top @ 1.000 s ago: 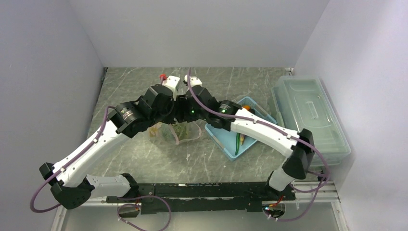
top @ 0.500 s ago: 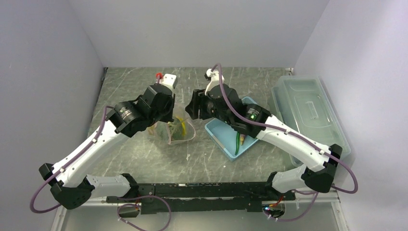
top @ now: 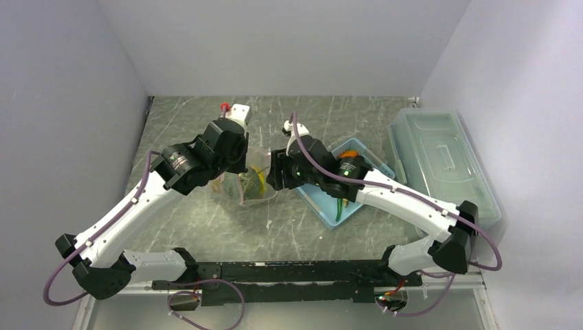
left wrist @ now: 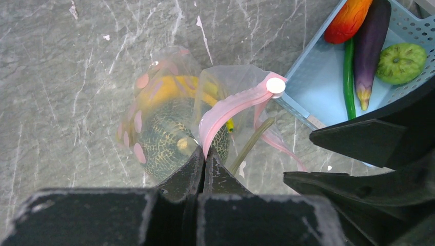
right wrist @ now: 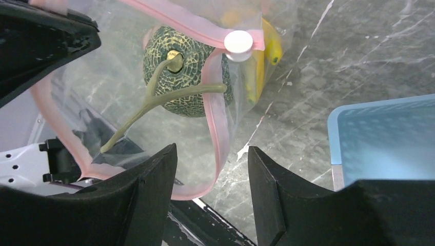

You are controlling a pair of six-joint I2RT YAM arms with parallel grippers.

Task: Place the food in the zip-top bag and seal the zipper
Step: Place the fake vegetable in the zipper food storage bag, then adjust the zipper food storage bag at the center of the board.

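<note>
The clear zip-top bag (top: 253, 182) hangs from my left gripper (left wrist: 204, 154), which is shut on its pink zipper strip (left wrist: 228, 110). A white slider (left wrist: 275, 85) sits on the strip. Inside the bag lie the netted melon (left wrist: 166, 141) and the yellow banana (left wrist: 172, 89). My right gripper (right wrist: 211, 154) is open and empty, with the loose pink edge of the bag's mouth (right wrist: 219, 138) between its fingers. The melon (right wrist: 187, 69), its stem, the slider (right wrist: 239, 41) and the banana (right wrist: 267, 48) show through the bag there. The carrot (left wrist: 348, 19), eggplant (left wrist: 370, 48), green pod (left wrist: 349, 77) and a green vegetable (left wrist: 401, 62) lie in the blue basket (left wrist: 320, 82).
The blue basket (top: 323, 203) stands right of the bag. A large clear lidded box (top: 440, 165) stands at the right wall. Grey walls close in the marble table (top: 275, 230) on three sides.
My right arm swung out right and up, then came back down left beside the bag's mouth. The left gripper stayed shut on the strip, and the bag shifted slightly.
</note>
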